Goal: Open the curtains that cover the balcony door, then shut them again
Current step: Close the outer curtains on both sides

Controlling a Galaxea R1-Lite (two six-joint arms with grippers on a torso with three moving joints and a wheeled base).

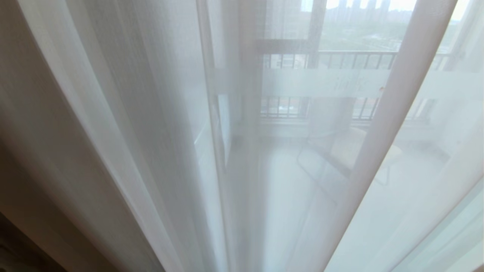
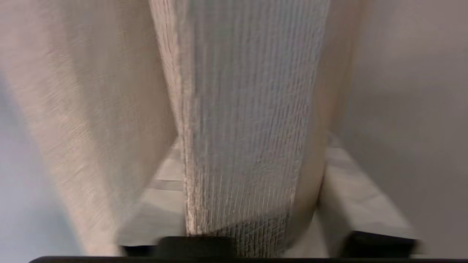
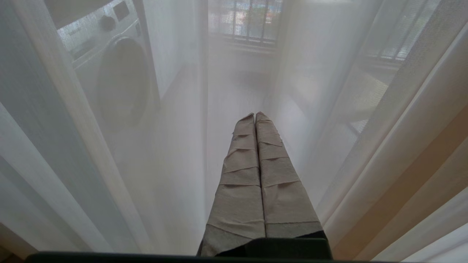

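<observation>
The curtains fill every view. In the head view the white sheer point(image 1: 151, 113) hangs across the whole picture, with the thick cream layer point(image 1: 34, 151) at the left edge. Through the sheer shows the balcony door point(image 1: 245, 94), its frosted band point(image 1: 325, 83) running across the glass. Neither arm appears in the head view. In the left wrist view a fold of woven cream curtain point(image 2: 241, 128) stands right in front of my left gripper point(image 2: 270, 243), reaching down to its dark base. My right gripper point(image 3: 255, 114) is shut and empty, its taped tips up against the sheer point(image 3: 175, 146).
Behind the sheer a white washing machine point(image 3: 113, 73) stands on the left in the right wrist view. A chair point(image 1: 340, 155) and black railing bars point(image 1: 351, 60) show on the balcony. Pale floor point(image 2: 358, 190) shows through the sheer.
</observation>
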